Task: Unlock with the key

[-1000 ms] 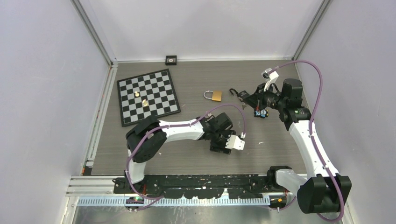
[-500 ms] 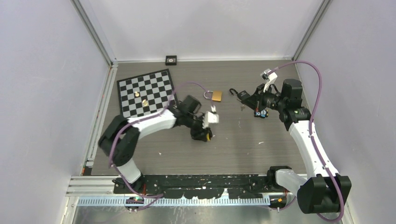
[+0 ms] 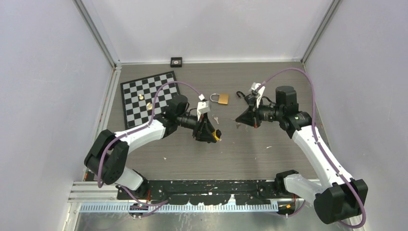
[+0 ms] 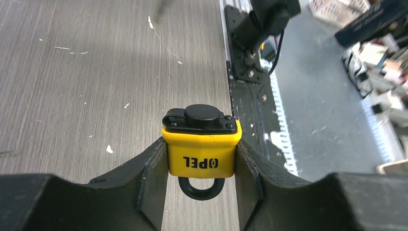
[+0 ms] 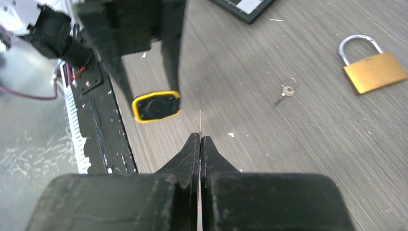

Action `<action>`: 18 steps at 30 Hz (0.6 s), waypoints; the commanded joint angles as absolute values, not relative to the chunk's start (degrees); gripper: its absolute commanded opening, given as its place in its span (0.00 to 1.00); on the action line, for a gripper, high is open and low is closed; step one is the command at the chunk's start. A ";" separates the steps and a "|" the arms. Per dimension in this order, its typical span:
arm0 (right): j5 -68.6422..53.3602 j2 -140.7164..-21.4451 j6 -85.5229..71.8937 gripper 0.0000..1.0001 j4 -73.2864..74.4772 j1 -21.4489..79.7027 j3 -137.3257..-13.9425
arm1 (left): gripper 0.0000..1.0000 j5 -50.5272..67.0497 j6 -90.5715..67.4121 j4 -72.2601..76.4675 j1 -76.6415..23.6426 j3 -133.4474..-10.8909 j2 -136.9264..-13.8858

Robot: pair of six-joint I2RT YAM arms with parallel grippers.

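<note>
My left gripper [image 4: 201, 166] is shut on a yellow padlock [image 4: 201, 154] with a black cap, holding its two sides; the black shackle points back toward the wrist. From above, the yellow padlock [image 3: 216, 136] sits mid-table at the left gripper [image 3: 211, 134]. My right gripper [image 5: 200, 139] is shut on a thin key [image 5: 200, 120], seen edge-on, its tip just right of the yellow padlock [image 5: 156, 106] and apart from it. The top view shows the right gripper [image 3: 239, 120] facing the lock across a short gap.
A brass padlock [image 3: 222, 98] lies behind the grippers, with a small loose key [image 3: 216, 119] near it. A chessboard [image 3: 151, 98] with two pieces fills the back left. A small black box [image 3: 176, 61] sits at the back wall.
My left arm swung from the front middle to the table's centre and its jaws narrowed onto the yellow padlock. My right arm moved left and forward toward the lock with the key.
</note>
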State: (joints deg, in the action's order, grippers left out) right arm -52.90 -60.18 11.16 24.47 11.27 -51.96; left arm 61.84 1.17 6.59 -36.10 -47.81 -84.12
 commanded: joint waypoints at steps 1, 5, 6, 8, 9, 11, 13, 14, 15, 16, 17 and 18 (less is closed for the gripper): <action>-48.53 -57.71 19.48 0.00 28.12 16.52 -54.84 | 0.00 63.83 -18.94 24.93 -34.08 -48.97 -85.32; -44.43 -57.45 21.62 0.01 28.67 19.89 -55.25 | 0.00 61.99 -22.28 26.67 -33.93 -49.55 -86.35; -44.03 -57.48 21.79 0.01 28.65 20.48 -55.26 | 0.00 61.31 -22.63 26.78 -33.93 -49.61 -86.58; -43.08 -57.52 22.01 0.01 28.57 21.54 -55.25 | 0.00 61.04 -23.15 27.44 -33.90 -49.78 -87.35; -42.50 -57.64 22.17 0.01 28.56 22.25 -55.28 | 0.00 61.12 -23.54 27.99 -33.92 -49.83 -87.80; -41.92 -57.91 22.71 0.00 28.76 23.30 -55.43 | 0.00 61.41 -23.81 28.69 -33.90 -49.75 -88.58; -41.37 -58.22 23.08 0.01 28.98 24.31 -55.54 | 0.00 61.49 -23.82 28.72 -33.93 -49.83 -89.34; -41.05 -58.33 23.22 0.00 28.95 24.74 -55.55 | 0.00 61.57 -23.82 28.74 -33.93 -49.83 -89.81; -40.93 -58.52 23.35 0.00 28.99 25.23 -55.62 | 0.00 61.56 -23.82 28.76 -33.93 -49.83 -90.14; -40.75 -58.72 23.57 0.00 29.11 25.75 -55.74 | 0.00 61.53 -23.90 28.79 -33.93 -49.95 -90.50; -40.67 -58.98 23.85 0.00 29.36 26.21 -55.87 | 0.00 61.54 -23.98 28.75 -33.87 -50.04 -90.85; -40.33 -59.24 24.04 0.00 29.54 26.64 -55.96 | 0.00 61.59 -24.19 28.77 -33.92 -50.21 -91.22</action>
State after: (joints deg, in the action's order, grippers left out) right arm -41.85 -58.92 22.13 29.26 25.08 -52.95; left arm 60.55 -22.55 23.88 -34.00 -47.66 -90.61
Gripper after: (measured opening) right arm 0.027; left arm 0.471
